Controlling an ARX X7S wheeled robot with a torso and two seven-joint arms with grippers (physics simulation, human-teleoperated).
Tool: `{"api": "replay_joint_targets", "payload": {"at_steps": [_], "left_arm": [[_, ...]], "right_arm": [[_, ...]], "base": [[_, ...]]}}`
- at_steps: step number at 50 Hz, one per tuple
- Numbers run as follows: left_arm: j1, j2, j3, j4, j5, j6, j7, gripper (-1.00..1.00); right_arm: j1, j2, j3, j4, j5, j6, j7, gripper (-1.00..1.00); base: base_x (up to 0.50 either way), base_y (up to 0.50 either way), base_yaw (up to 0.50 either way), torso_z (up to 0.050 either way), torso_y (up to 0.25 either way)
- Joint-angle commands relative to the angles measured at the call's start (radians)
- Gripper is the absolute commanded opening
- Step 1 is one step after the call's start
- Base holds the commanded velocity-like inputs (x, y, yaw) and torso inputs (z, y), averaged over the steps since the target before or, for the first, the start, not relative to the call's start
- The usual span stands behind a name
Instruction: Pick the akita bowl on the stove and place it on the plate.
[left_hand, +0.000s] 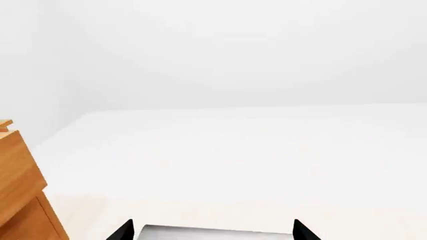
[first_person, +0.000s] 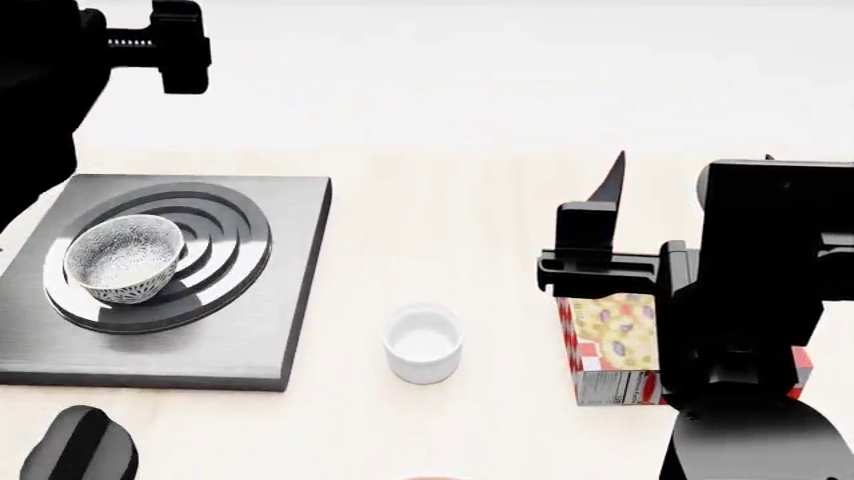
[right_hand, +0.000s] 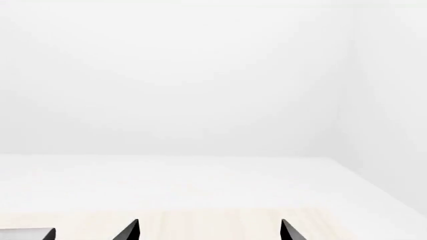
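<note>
The akita bowl (first_person: 124, 258) stands upright on the ringed burner of the stove (first_person: 287, 290) at the left of the head view. Of the plate I see at most a thin reddish sliver at the bottom edge of that view. My left arm (first_person: 40, 90) hangs above the stove's far left corner, apart from the bowl. In the left wrist view my left gripper (left_hand: 213, 232) is open, with the stove's grey edge (left_hand: 213, 234) below its tips. My right gripper (right_hand: 209, 232) is open and empty over the bare table. One of its fingers (first_person: 615, 190) points away, right of centre.
A small plain white cup (first_person: 424, 343) stands in the middle of the light wooden table (first_person: 441, 220). A red-and-yellow patterned carton (first_person: 611, 350) stands under my right arm. The stove's black knob (first_person: 80, 445) is at the near left. A wooden cabinet (left_hand: 20, 190) shows in the left wrist view.
</note>
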Motion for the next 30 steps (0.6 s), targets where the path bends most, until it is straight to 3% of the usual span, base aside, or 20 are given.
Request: {"api": "replay_joint_targets", "payload": {"at_steps": [1, 11, 30], "left_arm": [[-0.071, 0.016, 0.050, -0.165, 0.036, 0.057, 0.046, 1.00], [-0.053, -0.001, 0.056, -0.121, 0.012, 0.056, 0.101, 1.00], [-0.042, -0.029, 0.075, -0.166, 0.013, 0.195, 0.198, 1.00]], "right_arm": [[0.000, 0.003, -0.004, -0.002, 0.006, -0.002, -0.001, 1.00], [-0.001, 0.007, -0.007, 0.000, 0.010, -0.006, -0.001, 1.00], [0.002, 0.010, -0.008, 0.002, 0.019, -0.006, 0.003, 1.00]], "base": [[0.00, 0.00, 0.00, 0.000, 0.000], [0.00, 0.00, 0.00, 0.000, 0.000], [0.00, 0.00, 0.00, 0.000, 0.000]]}}
